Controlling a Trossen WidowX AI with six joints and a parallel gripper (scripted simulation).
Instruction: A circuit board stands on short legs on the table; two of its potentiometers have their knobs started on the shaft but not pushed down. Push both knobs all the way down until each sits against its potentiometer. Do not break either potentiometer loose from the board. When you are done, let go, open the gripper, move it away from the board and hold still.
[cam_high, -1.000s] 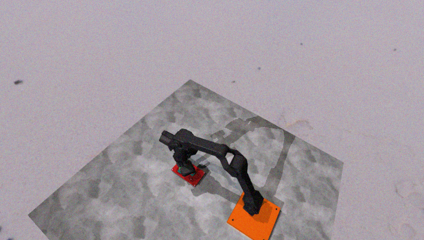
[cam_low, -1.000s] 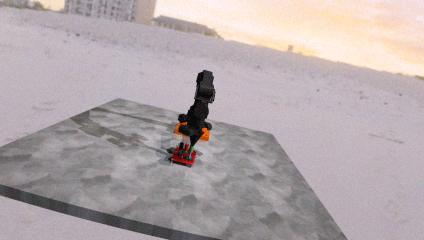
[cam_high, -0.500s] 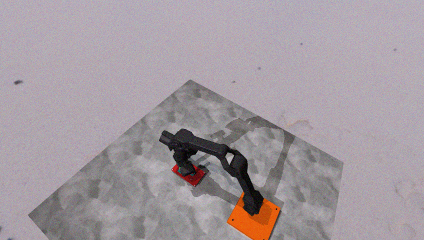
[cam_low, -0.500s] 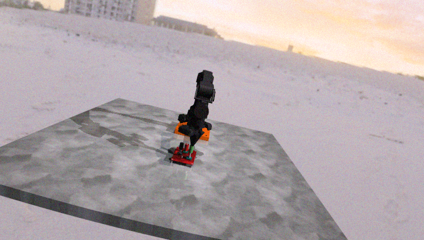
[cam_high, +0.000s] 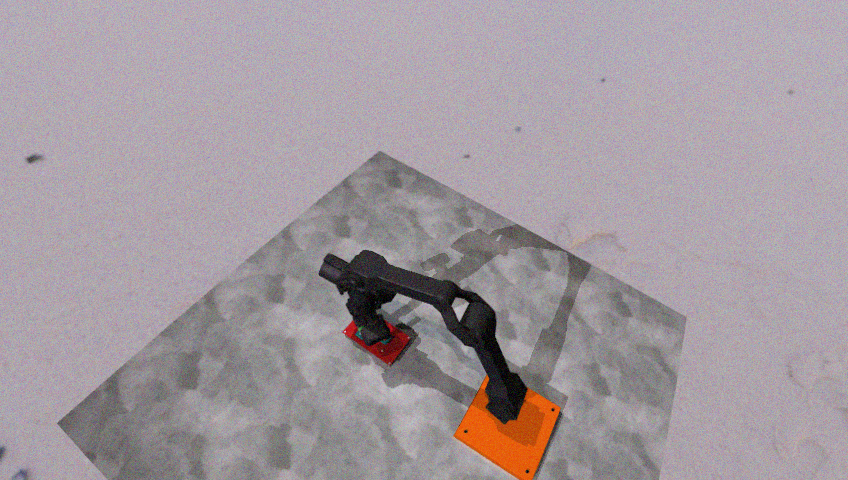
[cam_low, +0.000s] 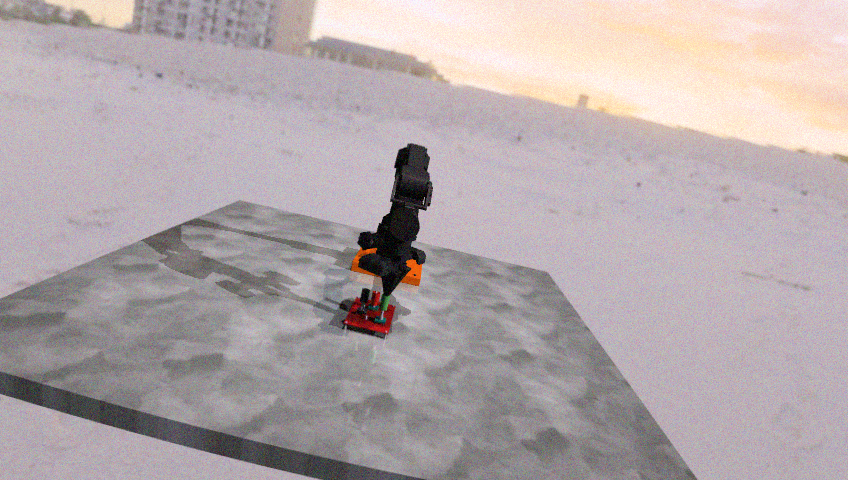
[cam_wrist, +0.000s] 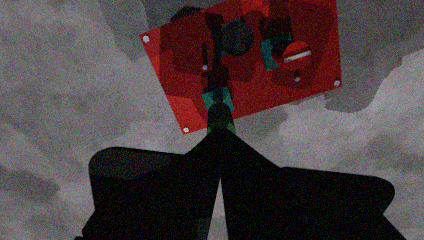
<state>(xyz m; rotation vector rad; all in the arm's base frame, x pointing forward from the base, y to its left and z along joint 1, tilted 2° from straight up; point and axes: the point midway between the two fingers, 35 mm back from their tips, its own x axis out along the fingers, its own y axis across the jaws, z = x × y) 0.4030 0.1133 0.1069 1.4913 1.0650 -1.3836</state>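
The red circuit board (cam_high: 398, 342) (cam_low: 364, 323) (cam_wrist: 250, 100) stands on the table under the arm. A green knob (cam_low: 385, 303) (cam_wrist: 212, 127) stands above a teal potentiometer (cam_low: 379, 320) (cam_wrist: 211, 98) near one board edge. A red knob (cam_low: 375, 298) (cam_wrist: 297, 49) with a white line stands above another teal potentiometer (cam_wrist: 269, 56). A black, round-topped part (cam_low: 364, 294) (cam_wrist: 237, 38) stands beside them. My gripper (cam_low: 387, 293) (cam_wrist: 220, 135) is shut and empty, its tips at the top of the green knob, partly covering it in the wrist view. Whether they touch is hard to tell.
The orange base plate (cam_high: 496, 443) (cam_low: 414, 274) carries the arm at one side of the grey table (cam_high: 238, 368) (cam_low: 238, 380). Small bright pins (cam_wrist: 205, 67) stand up from the board, and the arm's shadow darkens part of it.
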